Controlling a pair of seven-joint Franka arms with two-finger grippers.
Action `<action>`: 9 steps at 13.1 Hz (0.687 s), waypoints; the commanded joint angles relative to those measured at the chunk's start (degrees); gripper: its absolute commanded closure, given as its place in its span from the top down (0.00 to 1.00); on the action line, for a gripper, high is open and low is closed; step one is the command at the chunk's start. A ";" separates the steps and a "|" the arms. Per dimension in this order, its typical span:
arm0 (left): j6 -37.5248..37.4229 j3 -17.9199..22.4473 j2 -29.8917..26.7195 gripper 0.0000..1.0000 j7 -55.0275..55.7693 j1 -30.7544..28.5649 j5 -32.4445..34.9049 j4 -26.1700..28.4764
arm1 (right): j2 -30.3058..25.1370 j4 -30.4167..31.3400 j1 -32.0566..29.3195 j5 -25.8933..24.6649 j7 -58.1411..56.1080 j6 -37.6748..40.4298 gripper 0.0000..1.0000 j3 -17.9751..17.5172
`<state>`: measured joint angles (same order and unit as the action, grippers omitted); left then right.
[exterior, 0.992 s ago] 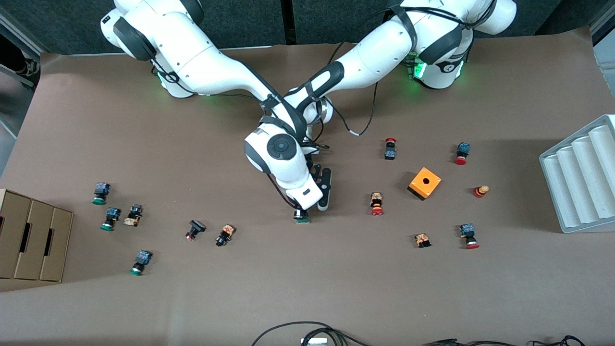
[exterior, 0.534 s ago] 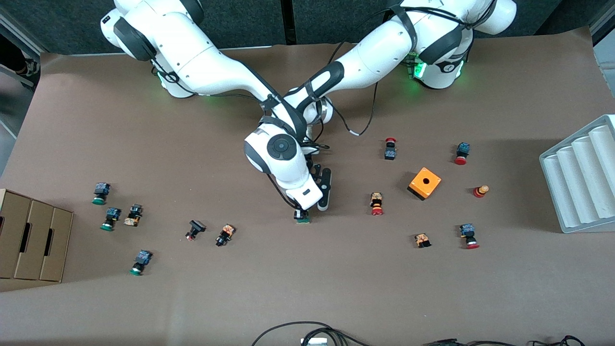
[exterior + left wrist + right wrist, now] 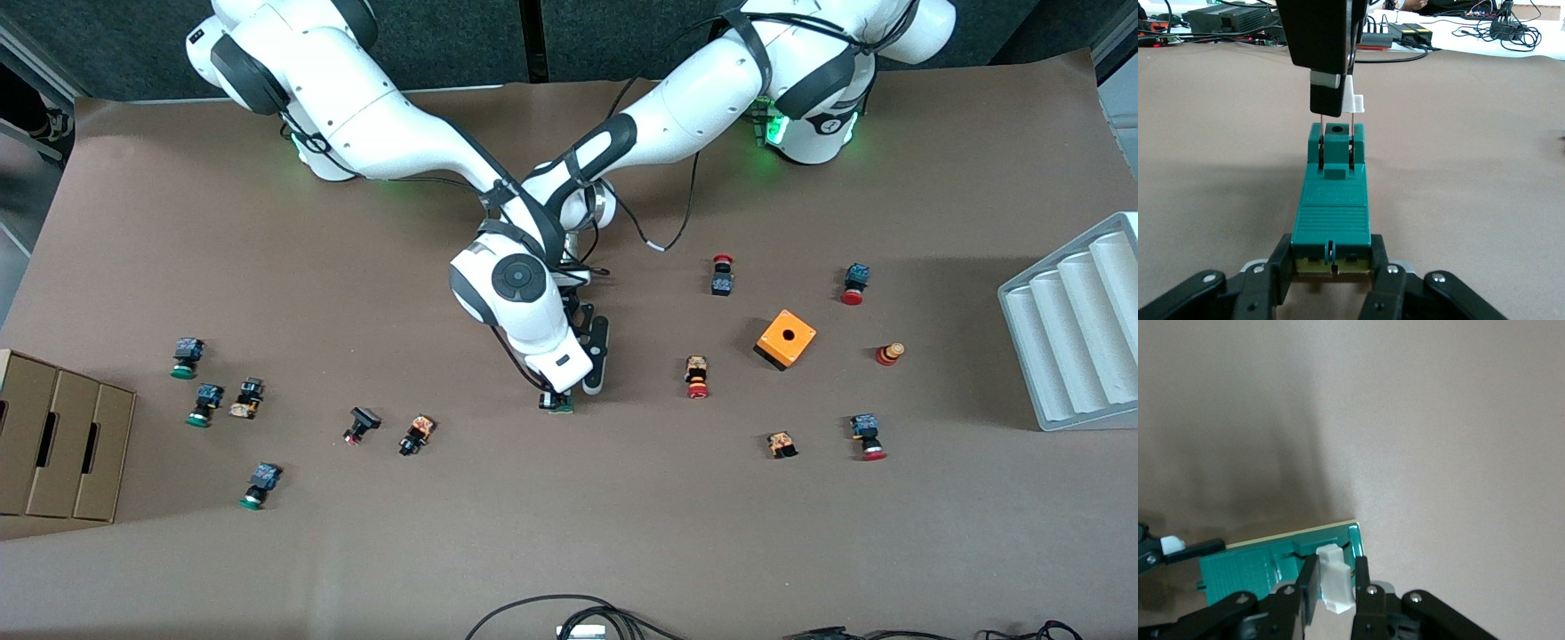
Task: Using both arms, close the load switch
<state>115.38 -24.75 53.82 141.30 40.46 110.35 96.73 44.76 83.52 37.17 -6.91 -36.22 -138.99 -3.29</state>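
The load switch (image 3: 560, 405), a narrow dark-green block (image 3: 1331, 200) with a white piece (image 3: 1355, 101) at one end, is at the table's middle, mostly hidden under the right hand in the front view. My left gripper (image 3: 1331, 270) is shut on the block's plain end, one finger (image 3: 1279, 267) on each side. Reaching in over the left arm, my right gripper (image 3: 1336, 587) is shut on the white piece (image 3: 1335, 583), which stands up from the green block (image 3: 1258, 570). In the front view the right gripper (image 3: 560, 396) sits just below the left gripper (image 3: 587, 387).
Small red-capped buttons (image 3: 697, 377) and an orange box (image 3: 786, 339) lie toward the left arm's end, with a white ridged tray (image 3: 1076, 329) at that edge. Green-capped buttons (image 3: 186, 357) and a cardboard box (image 3: 62, 444) lie toward the right arm's end. Cables (image 3: 569, 613) lie at the near edge.
The right hand and the switch end under it have shifted slightly to the left in the front view. The left arm has barely moved.
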 commanded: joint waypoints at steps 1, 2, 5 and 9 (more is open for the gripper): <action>1.42 0.75 0.85 0.43 0.65 0.23 1.62 -1.63 | 1.04 -0.46 -0.35 -1.70 0.80 -1.89 0.28 0.30; 1.42 0.75 0.85 0.43 0.65 0.23 1.71 -1.63 | 1.12 -0.72 -0.70 -1.61 0.80 -2.24 0.28 0.30; 1.42 0.75 0.85 0.43 0.65 0.23 1.71 -1.72 | 1.39 -1.34 -0.79 -1.44 0.89 -2.42 0.28 0.21; 1.42 0.75 0.85 0.43 0.56 0.23 1.71 -1.72 | 1.65 -1.95 -0.79 -1.43 0.89 -2.42 0.28 0.30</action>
<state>115.38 -24.75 53.82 141.30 40.46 110.35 96.73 44.97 83.40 36.91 -6.91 -36.12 -140.21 -3.07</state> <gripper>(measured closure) 0.511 0.722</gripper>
